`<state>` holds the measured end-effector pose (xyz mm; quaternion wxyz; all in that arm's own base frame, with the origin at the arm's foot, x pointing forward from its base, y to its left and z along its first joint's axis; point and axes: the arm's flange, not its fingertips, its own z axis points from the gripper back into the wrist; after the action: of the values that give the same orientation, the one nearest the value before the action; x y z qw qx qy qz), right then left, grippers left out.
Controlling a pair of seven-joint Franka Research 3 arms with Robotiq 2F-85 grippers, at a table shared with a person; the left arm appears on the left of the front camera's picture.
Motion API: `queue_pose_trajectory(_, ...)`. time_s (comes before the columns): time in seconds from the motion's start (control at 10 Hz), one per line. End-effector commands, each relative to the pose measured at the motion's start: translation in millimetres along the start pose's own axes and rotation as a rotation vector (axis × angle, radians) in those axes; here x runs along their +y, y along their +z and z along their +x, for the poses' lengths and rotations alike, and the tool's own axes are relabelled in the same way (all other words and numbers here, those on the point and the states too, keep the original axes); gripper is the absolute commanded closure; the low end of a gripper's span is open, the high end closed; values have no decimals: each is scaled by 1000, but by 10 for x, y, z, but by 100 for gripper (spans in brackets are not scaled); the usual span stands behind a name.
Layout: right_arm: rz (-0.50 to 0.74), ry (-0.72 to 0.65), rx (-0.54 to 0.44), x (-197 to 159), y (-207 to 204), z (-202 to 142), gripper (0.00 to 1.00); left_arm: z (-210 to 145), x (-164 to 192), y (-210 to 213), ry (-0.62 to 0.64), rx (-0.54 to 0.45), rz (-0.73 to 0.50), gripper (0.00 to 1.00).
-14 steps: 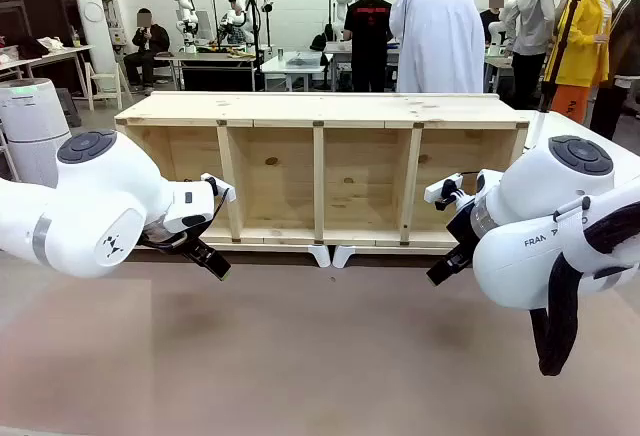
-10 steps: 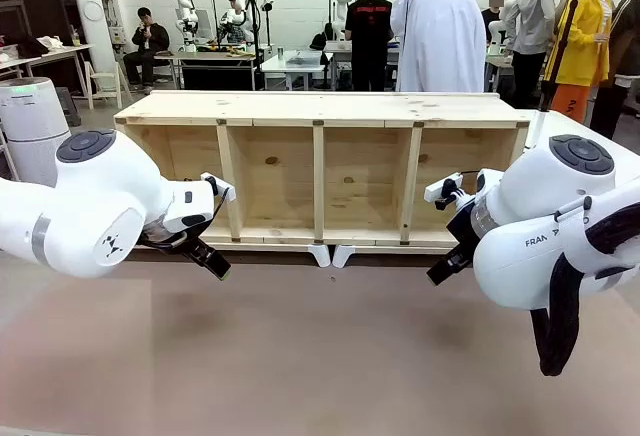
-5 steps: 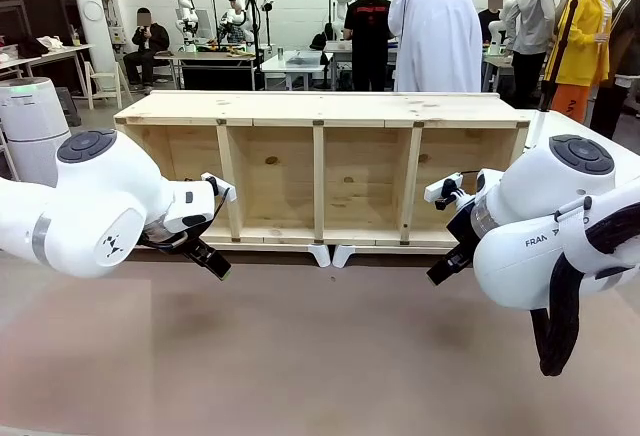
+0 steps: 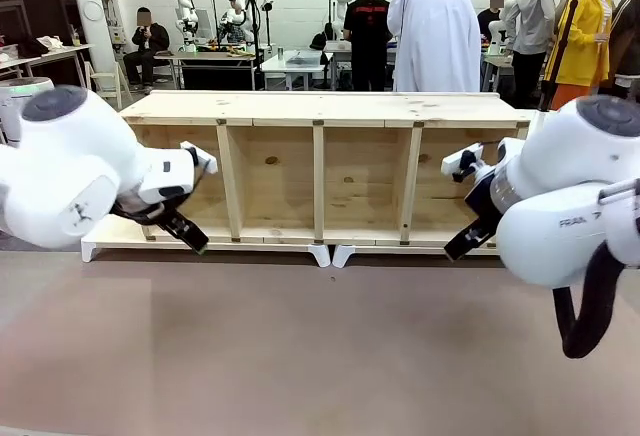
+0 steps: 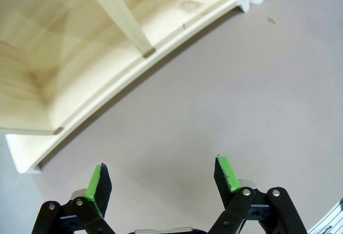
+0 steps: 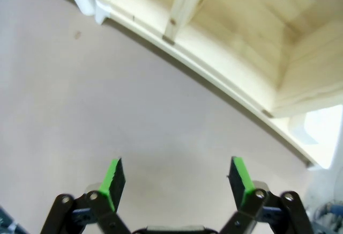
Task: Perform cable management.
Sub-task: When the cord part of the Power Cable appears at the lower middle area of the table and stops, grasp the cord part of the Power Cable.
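The cable is out of view. My left gripper (image 4: 190,236) hangs at the left in front of the wooden shelf unit, fingers pointing down and toward the middle. In the left wrist view it (image 5: 163,172) stands open over bare brown tabletop with nothing between its green pads (image 5: 98,184). My right gripper (image 4: 466,243) hangs at the right end of the shelf unit. The right wrist view shows it (image 6: 177,175) open as well, nothing between its green pads (image 6: 239,174), above bare tabletop.
A long pale wooden shelf unit (image 4: 320,106) with several open compartments lies across the far half of the table on white feet (image 4: 332,254). A person in a white top (image 4: 436,26) stands behind it. The brown tabletop (image 4: 300,356) lies in front.
Both arms have lifted and drawn outward: the left gripper up and to the left, the right gripper up and to the right. Both grippers stay open.
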<state>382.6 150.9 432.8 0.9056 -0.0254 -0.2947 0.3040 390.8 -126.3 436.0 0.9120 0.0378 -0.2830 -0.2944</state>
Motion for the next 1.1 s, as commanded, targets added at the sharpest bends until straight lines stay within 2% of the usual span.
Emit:
queue_pose_trajectory(0.0, -35, -22, 15, 184, 415, -275, 0, -338, -96, 451, 26, -14, 62, 0)
queue_pose_trajectory(0.2, -83, -47, 10, 219, 746, -338, 0, -567, -17, 809, 65, -54, 109, 0)
queue_pose_trajectory(0.6, -211, -162, -80, 234, 1430, -648, 0, -1128, 93, 1386, 130, -162, 130, 0)
queue_pose_trajectory(1.0, -254, -246, -152, 366, 1763, -930, 0, -1448, 14, 1618, 155, -211, 139, 0)
